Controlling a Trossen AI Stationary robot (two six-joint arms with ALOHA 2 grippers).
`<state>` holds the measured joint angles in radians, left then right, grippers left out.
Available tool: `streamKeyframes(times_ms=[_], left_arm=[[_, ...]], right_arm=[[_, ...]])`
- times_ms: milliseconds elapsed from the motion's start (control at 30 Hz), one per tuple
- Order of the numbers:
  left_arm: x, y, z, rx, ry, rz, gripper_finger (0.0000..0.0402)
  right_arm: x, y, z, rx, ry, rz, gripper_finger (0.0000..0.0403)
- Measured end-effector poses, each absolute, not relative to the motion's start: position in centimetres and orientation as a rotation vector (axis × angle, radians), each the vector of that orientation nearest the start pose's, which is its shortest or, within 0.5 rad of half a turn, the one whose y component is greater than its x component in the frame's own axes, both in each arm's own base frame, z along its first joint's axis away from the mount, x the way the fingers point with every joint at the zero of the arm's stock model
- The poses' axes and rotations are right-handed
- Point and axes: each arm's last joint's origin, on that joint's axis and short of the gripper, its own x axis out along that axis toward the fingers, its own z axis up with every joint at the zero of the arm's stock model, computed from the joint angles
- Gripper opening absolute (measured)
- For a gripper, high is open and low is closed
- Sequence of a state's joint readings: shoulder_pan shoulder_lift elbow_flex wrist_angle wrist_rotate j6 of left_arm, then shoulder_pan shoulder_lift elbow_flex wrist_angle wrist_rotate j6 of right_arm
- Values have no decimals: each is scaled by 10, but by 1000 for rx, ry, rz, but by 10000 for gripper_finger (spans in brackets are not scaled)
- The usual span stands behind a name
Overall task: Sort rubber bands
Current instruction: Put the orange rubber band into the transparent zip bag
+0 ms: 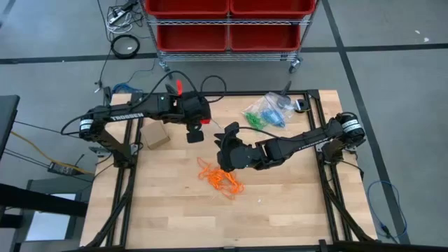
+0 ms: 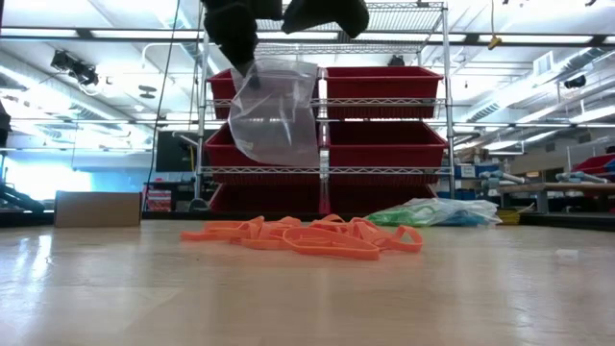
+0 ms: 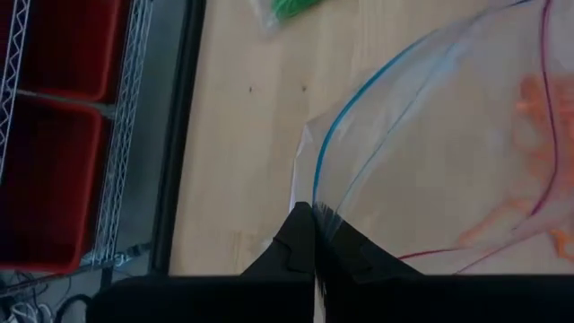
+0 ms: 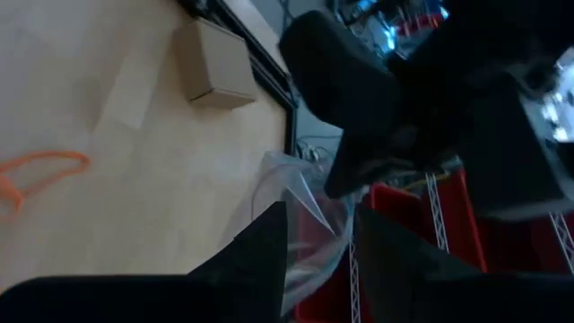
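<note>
While the left gripper (image 3: 314, 235) pinches the clear bag (image 2: 276, 111) above the orange rubber bands (image 2: 306, 235), the right gripper (image 4: 321, 235) seems half open; the bag could slip.

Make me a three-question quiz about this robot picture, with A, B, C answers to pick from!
1. Where does the pile of orange rubber bands lie?
A. On the wooden table
B. In a red bin
C. On the cardboard box

2. What colour are the loose bands in the middle of the table?
A. Blue
B. Orange
C. Green

3. What is the left end effector doing?
A. Resting open on the table
B. Pinching a clear plastic bag
C. Holding the cardboard box

Answers: 1 A, the high view shows the pile on bare wood. 2 B, the low view shows them orange. 3 B, the left wrist view shows its fingers shut on the bag's edge.
</note>
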<state>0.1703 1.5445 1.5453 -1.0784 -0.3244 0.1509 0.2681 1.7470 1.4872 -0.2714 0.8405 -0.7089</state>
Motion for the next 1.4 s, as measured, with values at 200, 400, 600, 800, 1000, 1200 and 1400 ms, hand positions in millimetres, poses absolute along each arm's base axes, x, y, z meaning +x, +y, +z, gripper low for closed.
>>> streamKeyframes(times_ms=[200,400,600,800,1000,1200,1400], left_arm=[[297,61,337,236,1131,351,0],[289,64,326,235,1096,367,0],[259,71,313,173,977,400,0],[234,64,277,139,1048,457,0],[239,52,249,90,1049,462,0],[255,46,244,69,971,490,0],[261,46,243,68,945,492,0]], right_arm=[[364,92,326,-857,655,-400,109],[327,81,335,-558,766,-305,103],[316,72,299,-289,911,-127,103],[315,85,228,-256,814,-9,105],[317,78,207,-160,596,-53,101],[329,64,188,-71,563,-81,102],[357,52,162,31,563,-78,102]])
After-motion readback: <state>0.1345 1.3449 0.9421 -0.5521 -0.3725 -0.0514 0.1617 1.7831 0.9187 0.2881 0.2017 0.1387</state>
